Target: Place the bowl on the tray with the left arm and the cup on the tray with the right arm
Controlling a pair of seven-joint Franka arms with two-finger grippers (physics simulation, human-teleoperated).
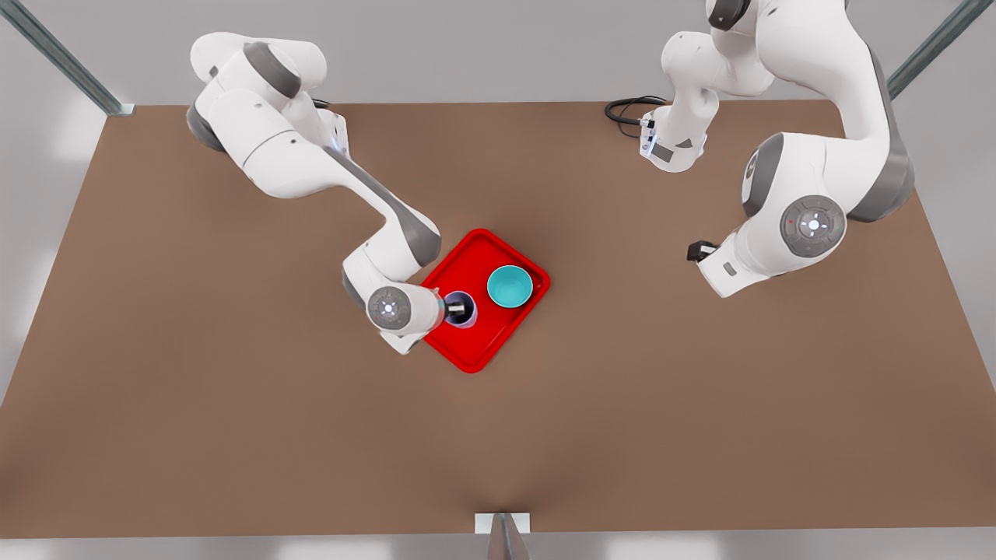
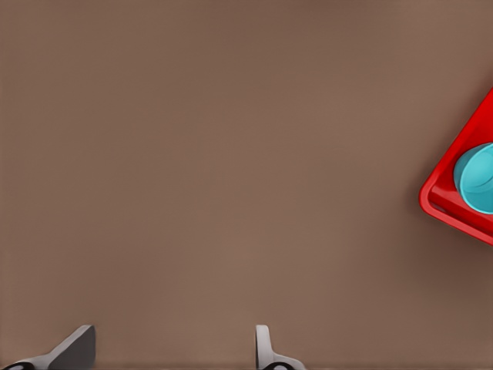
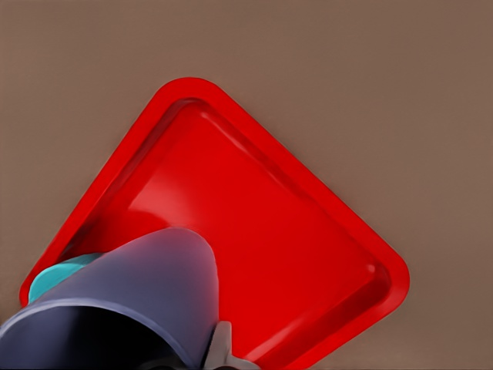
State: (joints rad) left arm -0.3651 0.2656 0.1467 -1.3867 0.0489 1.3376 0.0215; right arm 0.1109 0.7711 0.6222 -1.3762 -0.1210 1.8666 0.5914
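The teal bowl sits upright on the red tray, in the half toward the front view's right, with nothing touching it. Just beside it, on the front view's left half of the tray, the lavender cup is held by the right gripper, one dark finger reaching down inside the cup's mouth and the jaws closed on its wall. Whether the cup's base rests on the tray floor cannot be told. In the right wrist view the cup looms close against the gripper, a finger pressed to its outer wall, with the tray spread beyond it and a sliver of the bowl peeking out behind the cup. The tray lies at an angle on the brown table, near its middle. The left gripper waits well apart from the tray, toward the front view's right; in the left wrist view its fingers stand spread wide with nothing between them, above bare table, while a corner of the tray and the edge of the bowl show off to one side.
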